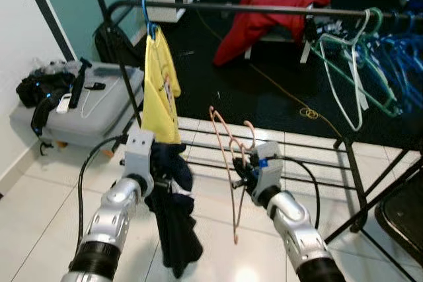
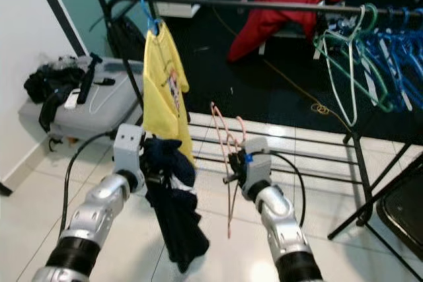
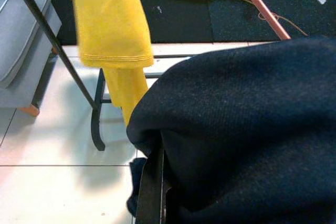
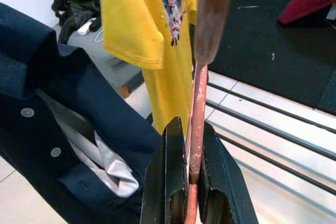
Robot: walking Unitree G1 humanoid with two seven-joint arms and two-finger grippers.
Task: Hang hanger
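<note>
A pink hanger [image 1: 230, 156] is on its side in front of me, hook to the right, with my right gripper [image 1: 243, 170] shut on its bar; the right wrist view shows the pink bar [image 4: 196, 124] pinched between the two black fingers [image 4: 170, 182]. My left gripper [image 1: 160, 163] is shut on a dark navy shirt [image 1: 173, 219] that hangs down from it toward the floor. The navy cloth [image 3: 247, 140] covers most of the left wrist view. The black clothes rail [image 1: 264, 10] runs across above both grippers.
A yellow T-shirt [image 1: 161, 90] hangs on a blue hanger at the rail's left end. Green and blue empty hangers [image 1: 360, 64] crowd the right end. A red garment [image 1: 277, 1] lies behind. A grey padded bench with dark gear sits at left. The rack's lower bars [image 1: 310, 153] cross the white tiles.
</note>
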